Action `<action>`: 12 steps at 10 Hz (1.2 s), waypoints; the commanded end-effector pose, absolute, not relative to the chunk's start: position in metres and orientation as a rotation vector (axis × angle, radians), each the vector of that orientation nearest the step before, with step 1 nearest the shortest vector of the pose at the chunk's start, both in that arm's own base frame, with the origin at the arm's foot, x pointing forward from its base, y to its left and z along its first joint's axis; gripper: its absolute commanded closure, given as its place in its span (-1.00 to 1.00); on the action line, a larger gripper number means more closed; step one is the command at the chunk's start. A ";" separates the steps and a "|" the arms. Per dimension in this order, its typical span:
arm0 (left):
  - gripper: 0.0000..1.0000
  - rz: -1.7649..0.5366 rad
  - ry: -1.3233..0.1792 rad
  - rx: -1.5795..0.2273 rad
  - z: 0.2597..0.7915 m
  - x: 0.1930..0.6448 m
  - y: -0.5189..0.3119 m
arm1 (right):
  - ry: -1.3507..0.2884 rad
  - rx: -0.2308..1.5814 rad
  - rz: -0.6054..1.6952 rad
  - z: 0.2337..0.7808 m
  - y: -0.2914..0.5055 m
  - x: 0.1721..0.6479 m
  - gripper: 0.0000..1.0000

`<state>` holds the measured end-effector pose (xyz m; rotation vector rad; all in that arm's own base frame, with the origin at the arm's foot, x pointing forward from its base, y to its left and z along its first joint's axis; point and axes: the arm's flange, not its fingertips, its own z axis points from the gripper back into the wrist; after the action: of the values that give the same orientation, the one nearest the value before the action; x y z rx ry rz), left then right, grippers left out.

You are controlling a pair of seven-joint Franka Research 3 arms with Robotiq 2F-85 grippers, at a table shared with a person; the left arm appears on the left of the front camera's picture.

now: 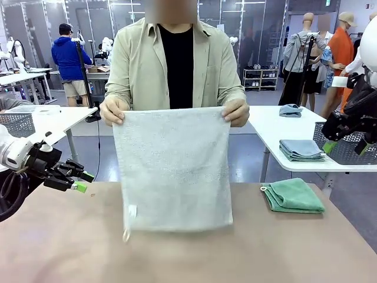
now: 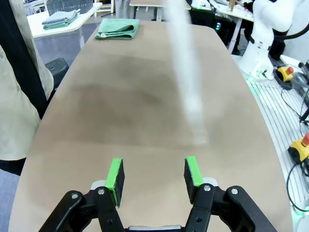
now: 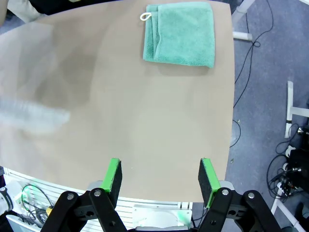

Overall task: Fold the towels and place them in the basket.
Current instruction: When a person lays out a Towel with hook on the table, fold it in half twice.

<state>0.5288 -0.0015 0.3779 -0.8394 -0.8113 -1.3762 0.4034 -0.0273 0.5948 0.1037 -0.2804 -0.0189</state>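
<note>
I see the person standing at the far side of the bench (image 1: 188, 256) and holding the cream-white towel (image 1: 171, 171) spread flat in front of the body. One hand (image 1: 113, 111) pinches one upper corner and the other hand (image 1: 237, 112) pinches the other, with both arms bent at chest height. The towel hangs straight down, and its lower edge comes down to the bench top; I cannot tell if it touches. The sea-green towel (image 1: 293, 196) lies folded on the right part of the bench, near the edge and well apart from the hanging one. The left gripper (image 1: 83, 181) reaches in low from the left side and lies almost level over the edge of the bench. Its jaws are apart with nothing between them, and they point across toward the cream towel. The right gripper (image 1: 344, 147) hangs higher at the right side with its fingers pointing down. Its jaws are also apart and hold nothing, above and to the side of the green towel.
</note>
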 end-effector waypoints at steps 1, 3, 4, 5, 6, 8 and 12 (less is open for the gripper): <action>-0.29 -1.376 -0.814 -0.838 0.379 0.527 -0.001 | -0.274 0.105 -0.020 0.598 -0.028 0.405 -0.60; -0.29 -1.376 -0.814 -0.838 0.379 0.527 -0.001 | -0.274 0.105 -0.020 0.598 -0.028 0.405 -0.60; -0.29 -1.376 -0.814 -0.838 0.379 0.527 -0.001 | -0.274 0.105 -0.020 0.598 -0.028 0.405 -0.60; -0.29 -1.376 -0.814 -0.838 0.379 0.527 -0.001 | -0.274 0.105 -0.020 0.598 -0.028 0.405 -0.60; -0.29 -1.376 -0.814 -0.838 0.379 0.527 -0.001 | -0.274 0.105 -0.020 0.598 -0.028 0.405 -0.60; -0.29 -1.376 -0.814 -0.838 0.379 0.527 -0.001 | -0.274 0.105 -0.020 0.598 -0.028 0.405 -0.60; -0.29 -1.376 -0.814 -0.838 0.379 0.527 -0.001 | -0.274 0.105 -0.020 0.598 -0.028 0.405 -0.60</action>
<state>0.5288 -0.0015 0.3779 -0.8394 -0.8113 -1.3762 0.4034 -0.0273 0.5948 0.1037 -0.2804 -0.0189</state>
